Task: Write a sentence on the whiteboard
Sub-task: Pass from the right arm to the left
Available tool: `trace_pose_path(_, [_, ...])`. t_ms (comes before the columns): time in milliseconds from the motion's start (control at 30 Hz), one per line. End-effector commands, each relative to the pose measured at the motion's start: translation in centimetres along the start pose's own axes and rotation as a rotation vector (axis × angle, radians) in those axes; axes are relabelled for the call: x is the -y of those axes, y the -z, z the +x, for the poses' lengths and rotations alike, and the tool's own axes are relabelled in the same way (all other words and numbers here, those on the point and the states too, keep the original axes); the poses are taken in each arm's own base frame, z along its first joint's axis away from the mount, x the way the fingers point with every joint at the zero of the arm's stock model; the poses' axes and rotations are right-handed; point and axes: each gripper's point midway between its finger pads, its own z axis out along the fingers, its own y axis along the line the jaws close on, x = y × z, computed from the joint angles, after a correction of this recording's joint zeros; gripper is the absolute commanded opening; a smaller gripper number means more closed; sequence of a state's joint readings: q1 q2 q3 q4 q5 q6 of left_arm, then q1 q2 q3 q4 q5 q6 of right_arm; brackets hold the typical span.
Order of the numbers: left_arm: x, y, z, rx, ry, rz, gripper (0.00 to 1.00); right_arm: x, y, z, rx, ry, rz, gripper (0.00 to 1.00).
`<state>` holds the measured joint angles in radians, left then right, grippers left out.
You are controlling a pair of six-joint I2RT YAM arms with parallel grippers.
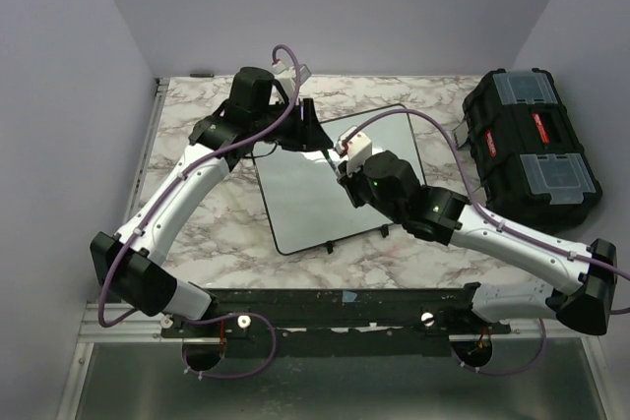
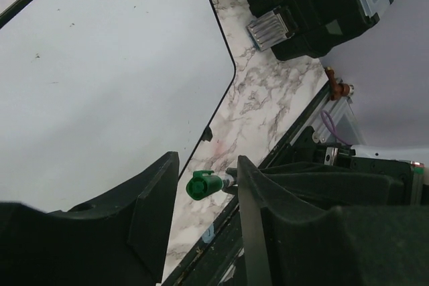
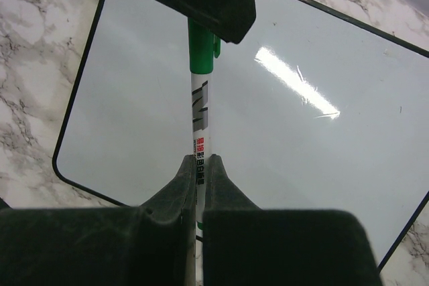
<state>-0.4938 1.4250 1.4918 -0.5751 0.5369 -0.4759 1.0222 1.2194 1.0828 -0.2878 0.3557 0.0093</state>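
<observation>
The whiteboard [image 1: 305, 204] lies skewed in the middle of the tabletop [image 1: 197, 213], its far corners near the far edge. A toolbox [image 1: 527, 150] sits at the far right corner. The board's surface is bare except for glare and a few specks, and no writing shows on it, so the sentence has not been started.

Both arms meet over the far part of the board. The right gripper [image 3: 199, 165] is clamped tight on the barrel of a marker [image 3: 200, 115], which is held aslant above the board. The left gripper [image 2: 206, 162] stands partway open, one finger on either side of the green cap [image 2: 203, 185], with a gap showing on at least one side.

The step in hand looks like passing the marker from the right gripper to the left. Next the left jaws would need to pinch the cap squarely. The two grippers would then have to pull apart along the marker's axis, with the right grip holding firm so the barrel does not slip.
</observation>
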Motion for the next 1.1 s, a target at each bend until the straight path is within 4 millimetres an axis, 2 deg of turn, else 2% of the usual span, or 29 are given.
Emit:
trace_pose_path(0, [0.7,-0.3,0.7,-0.05,-0.011,0.024,0.41,0.2,0.2,-1.0,0.01,0.038,0.023,0.01])
trace_pose_path(167, [0.9,-0.6,1.0,-0.078,-0.005,0.031,0.31,0.2,0.1,-0.9,0.007,0.052,0.035,0.01])
trace_pose_path(333, [1.5,-0.1,1.1,-0.076,-0.007,0.049,0.26,0.4,0.1,-1.0,0.013,0.057,0.06,0.01])
trace_pose_path(433, [2.0,0.1,1.2,-0.081,-0.008,0.075,0.19,0.5,0.2,-1.0,0.021,0.055,0.072,0.01])
trace_pose_path(567, [2.7,0.2,1.3,-0.079,-0.002,0.112,0.0,1.0,0.3,-1.2,0.037,0.044,0.098,0.01])
trace_pose_path(600, [2.7,0.2,1.2,-0.072,-0.001,0.112,0.0,1.1,0.4,-1.3,0.042,0.035,0.106,0.01])
trace_pose_path(633, [2.7,0.2,1.0,-0.061,-0.001,0.107,0.0,1.3,0.5,-1.4,0.045,0.019,0.12,0.06])
trace_pose_path(700, [2.6,0.5,0.6,-0.033,-0.007,0.091,0.0,1.5,0.8,-1.6,0.051,-0.021,0.132,0.48])
trace_pose_path(733, [2.5,0.7,0.3,-0.016,-0.013,0.079,0.0,1.6,1.0,-1.8,0.06,-0.043,0.135,0.65])
trace_pose_path(800, [2.4,1.1,-0.5,0.02,-0.027,0.051,0.0,1.6,1.5,-2.2,0.089,-0.098,0.132,0.82])
trace_pose_path(833, [2.5,1.4,-0.9,0.038,-0.034,0.048,0.0,1.5,1.8,-2.5,0.112,-0.133,0.124,0.89])
trace_pose_path(933, [3.0,2.2,-2.1,0.098,-0.058,0.057,0.0,1.0,2.7,-3.2,0.167,-0.233,0.082,0.99])
trace_pose_path(1067, [3.6,3.5,-3.7,0.19,-0.098,0.049,0.0,0.4,3.6,-4.6,0.207,-0.314,0.025,1.0])
